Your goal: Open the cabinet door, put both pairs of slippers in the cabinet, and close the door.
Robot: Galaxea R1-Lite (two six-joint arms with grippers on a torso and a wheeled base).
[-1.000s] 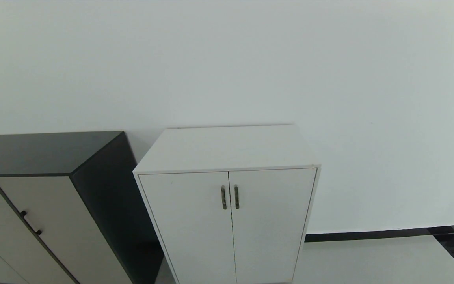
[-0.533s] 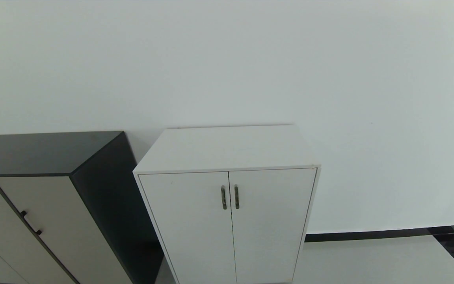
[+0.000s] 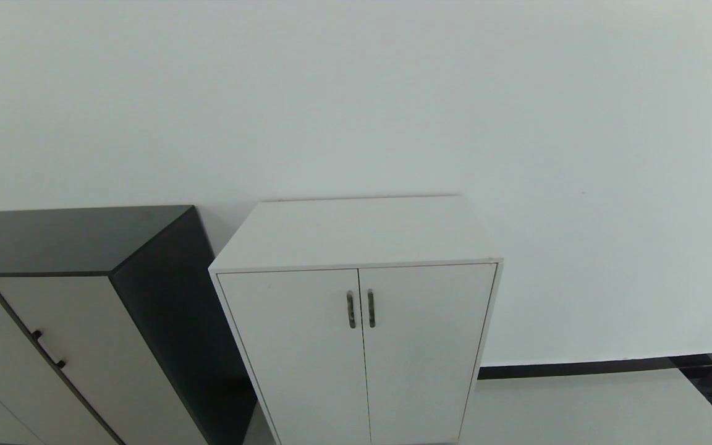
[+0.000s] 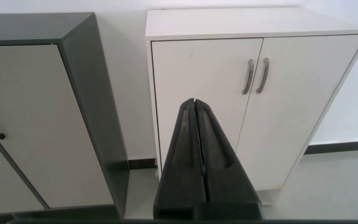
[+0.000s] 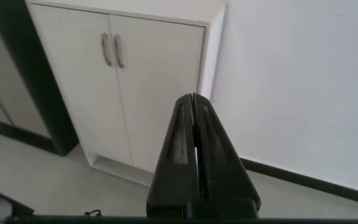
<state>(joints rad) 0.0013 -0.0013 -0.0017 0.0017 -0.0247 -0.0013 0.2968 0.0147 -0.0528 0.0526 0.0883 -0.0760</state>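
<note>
A white cabinet (image 3: 356, 334) with two doors stands against the wall; both doors are closed. Two metal handles (image 3: 360, 309) sit side by side at the doors' meeting edges. The same cabinet (image 4: 253, 93) appears in the left wrist view, with my left gripper (image 4: 196, 102) shut and empty some way in front of its left door. In the right wrist view the cabinet (image 5: 123, 81) stands off to one side, and my right gripper (image 5: 194, 99) is shut and empty, away from the doors.
A black cabinet with beige doors (image 3: 65, 321) stands close to the white one's left side. White wall rises behind, with a black skirting strip (image 3: 591, 368) at the floor. Open grey floor (image 3: 578, 408) lies to the right.
</note>
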